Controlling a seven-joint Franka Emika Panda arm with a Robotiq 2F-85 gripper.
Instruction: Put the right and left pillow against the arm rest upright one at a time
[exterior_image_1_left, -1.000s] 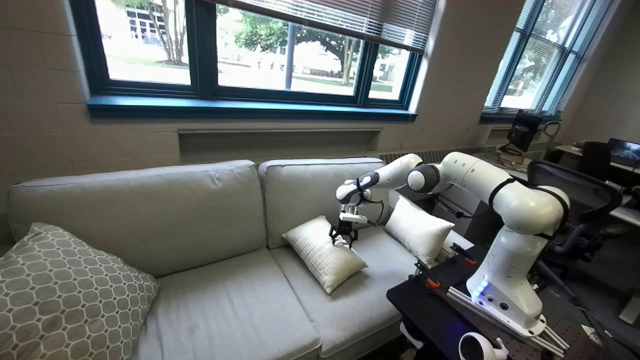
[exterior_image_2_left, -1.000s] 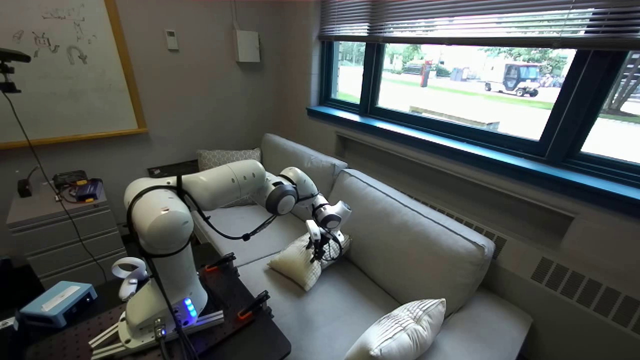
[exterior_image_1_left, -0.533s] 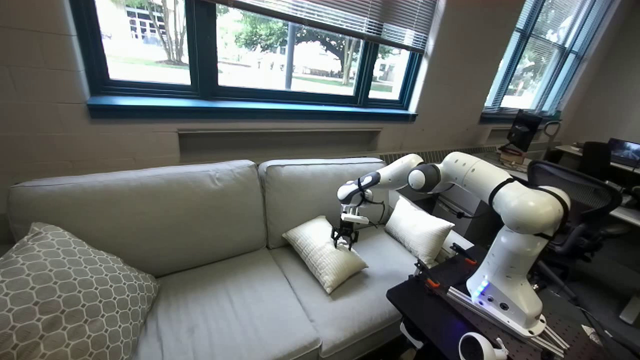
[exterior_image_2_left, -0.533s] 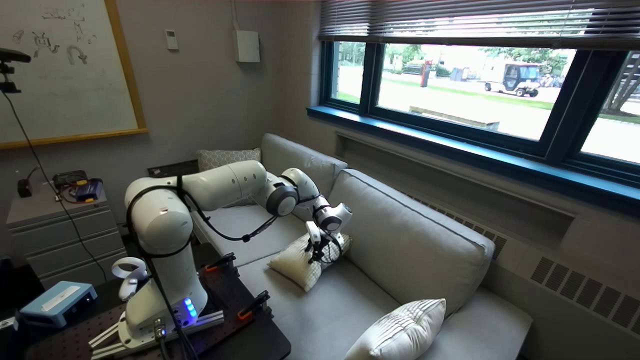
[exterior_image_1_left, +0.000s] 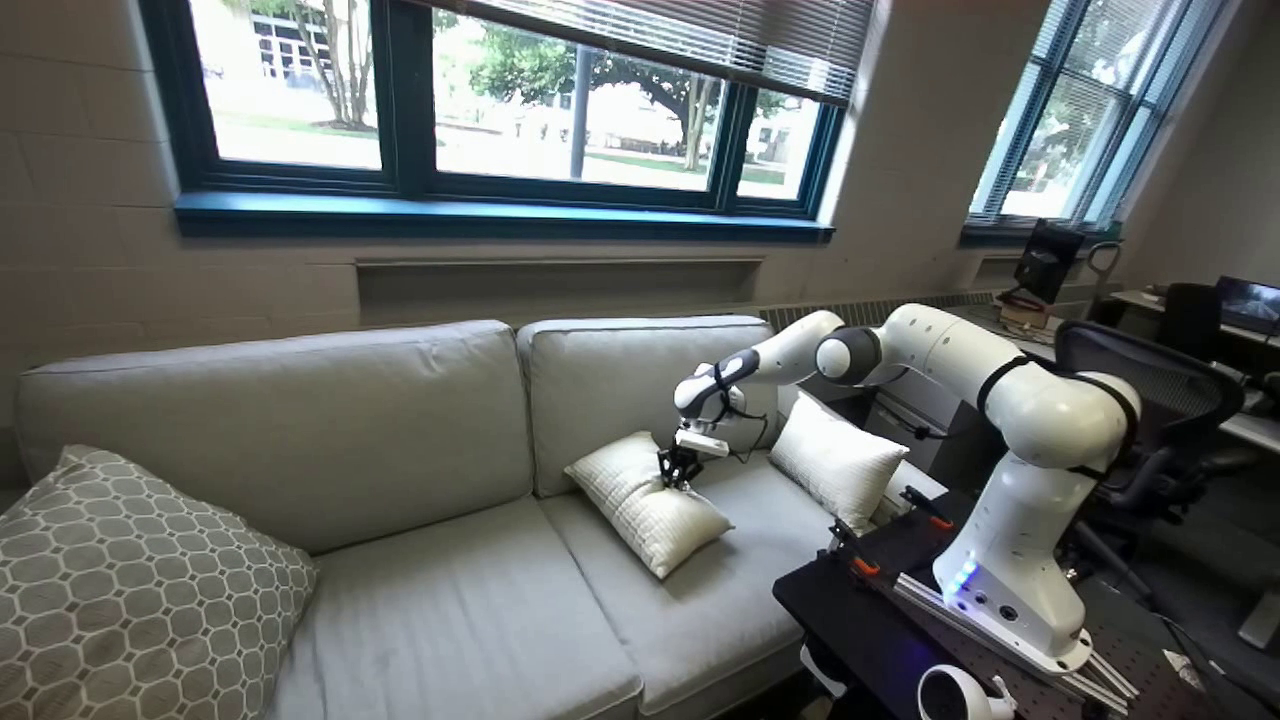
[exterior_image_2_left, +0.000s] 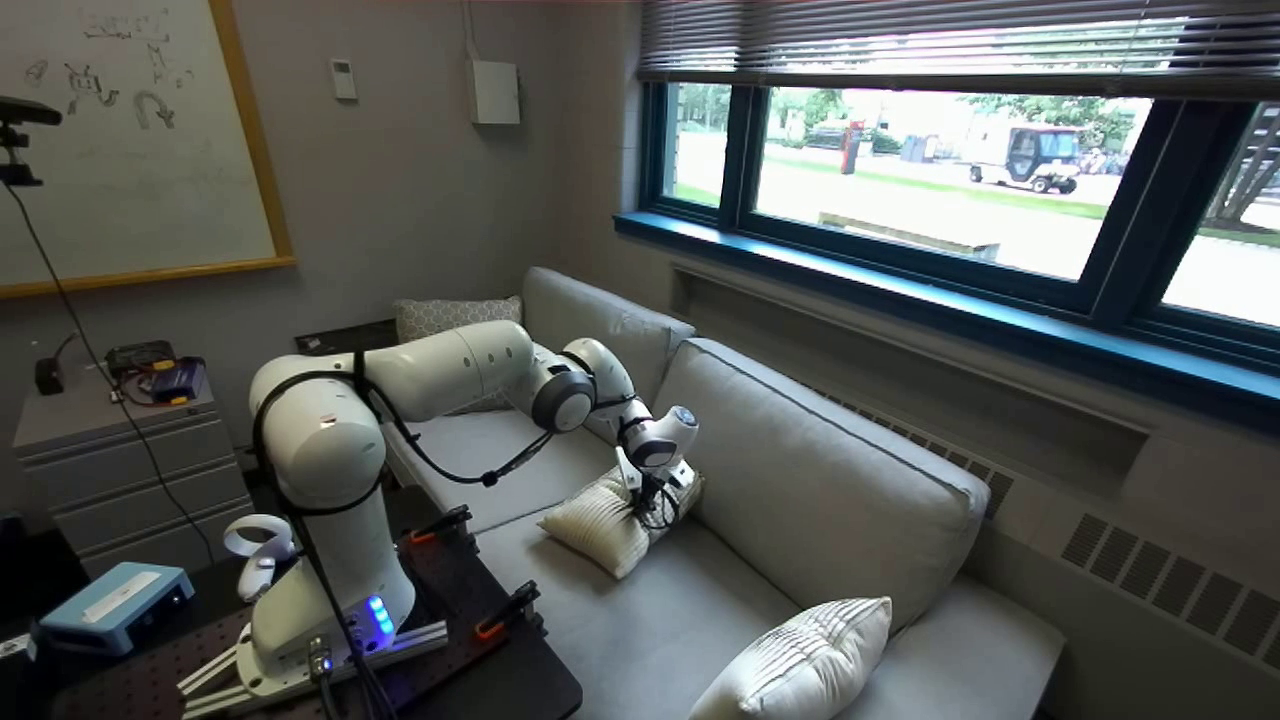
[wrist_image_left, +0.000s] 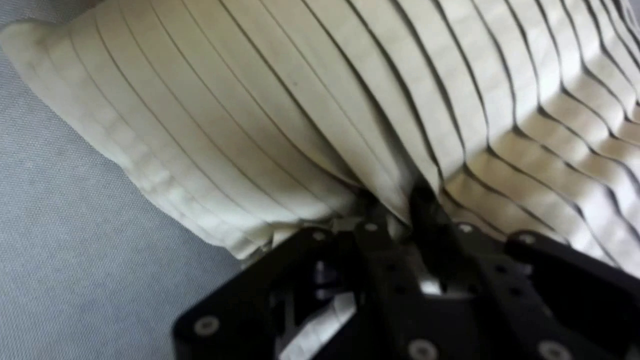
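The left pillow, cream and pleated, sits tilted on the sofa seat in both exterior views. My gripper is down on its upper face. In the wrist view the black gripper has its jaws close together, a fold of the left pillow pinched between them; the very tips are sunk in the fabric. The right pillow leans tilted against the arm rest at the sofa's end. That right pillow is cut off at the bottom of an exterior view.
A grey patterned cushion sits at the sofa's far end. Back cushions rise close behind the gripper. The robot's black table with orange-tipped clamps stands along the sofa's front. A cable hangs below the arm.
The jaws have come together on the left pillow, gathering its fabric into a fold. The wrist has tilted and shifted slightly. The pillow's near corner has moved a little; the right pillow stays put.
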